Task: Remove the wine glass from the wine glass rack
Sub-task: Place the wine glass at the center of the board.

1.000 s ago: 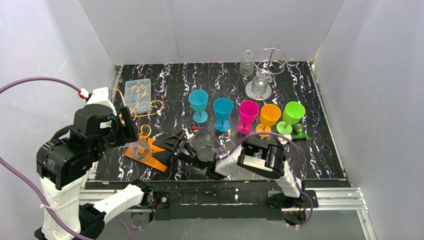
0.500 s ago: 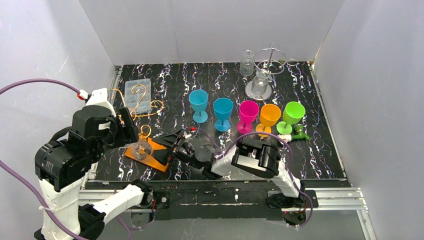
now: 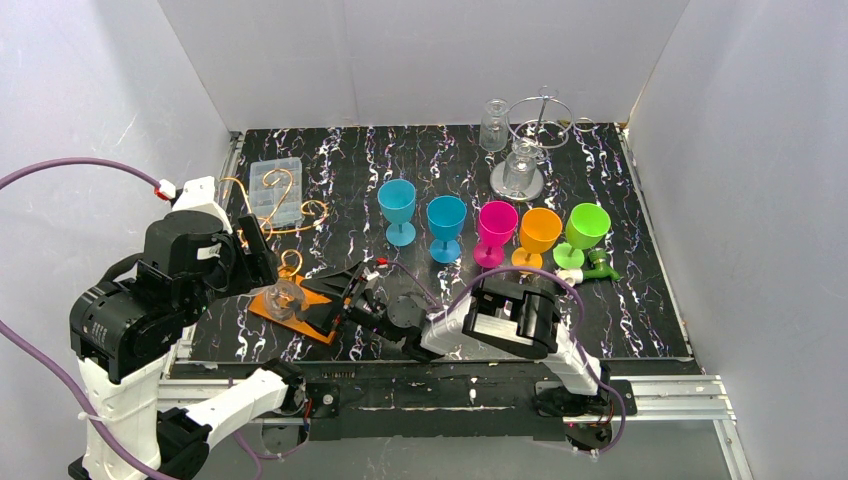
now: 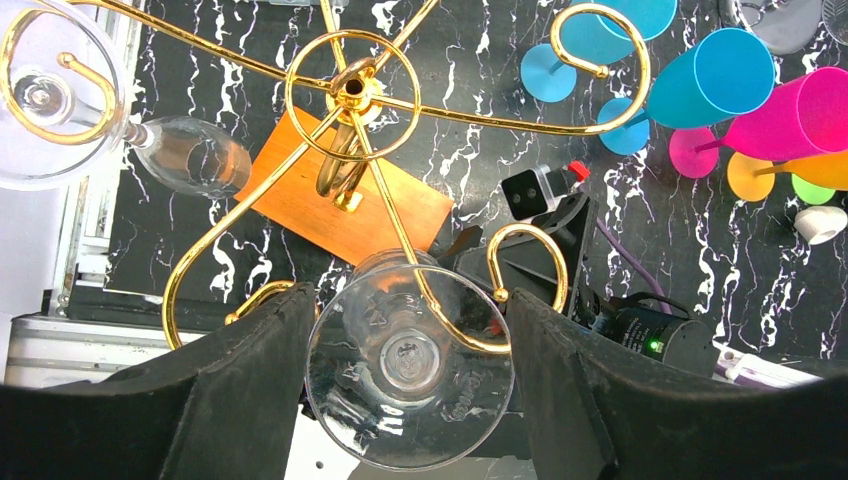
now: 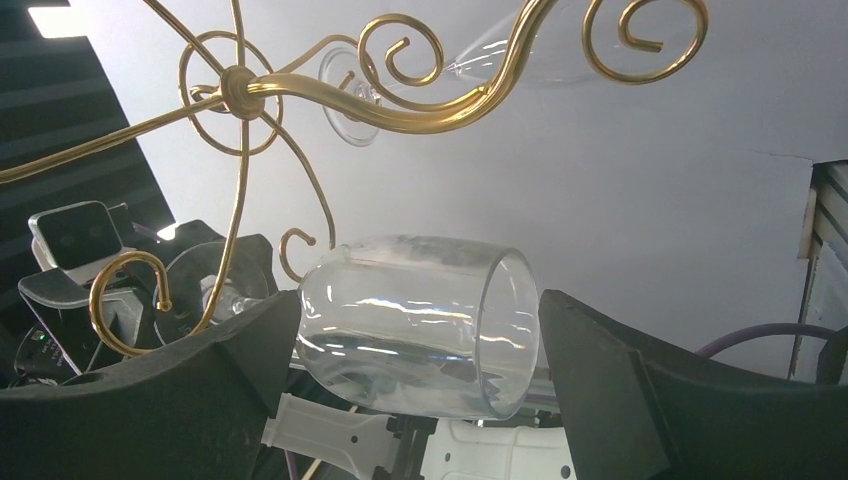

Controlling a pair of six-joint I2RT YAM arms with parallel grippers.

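Observation:
The gold wire wine glass rack [image 3: 291, 264] stands on an orange base at the front left, its hub [image 4: 352, 88] directly below the left wrist camera. A clear wine glass [image 3: 283, 297] hangs upside down from a rack arm. Its round foot [image 4: 408, 365] fills the gap between my left gripper's [image 4: 410, 340] fingers, touching both pads, with the gold hook still across it. My right gripper [image 5: 418, 330] is open, and the glass bowl [image 5: 415, 340] lies sideways between its fingers. In the top view the right gripper [image 3: 325, 298] comes in from the right. A second glass [image 4: 185, 155] hangs on another arm.
Two blue goblets [image 3: 397, 205], a pink one [image 3: 496, 228], an orange one [image 3: 540, 232] and a green one [image 3: 587, 228] stand in a row mid-table. A silver rack [image 3: 540, 118] with clear glasses is at the back right. A clear plastic box [image 3: 276, 190] lies behind the gold rack.
My right arm has hardly moved, its open fingers still around the hanging glass. The left arm and the glass have hardly moved.

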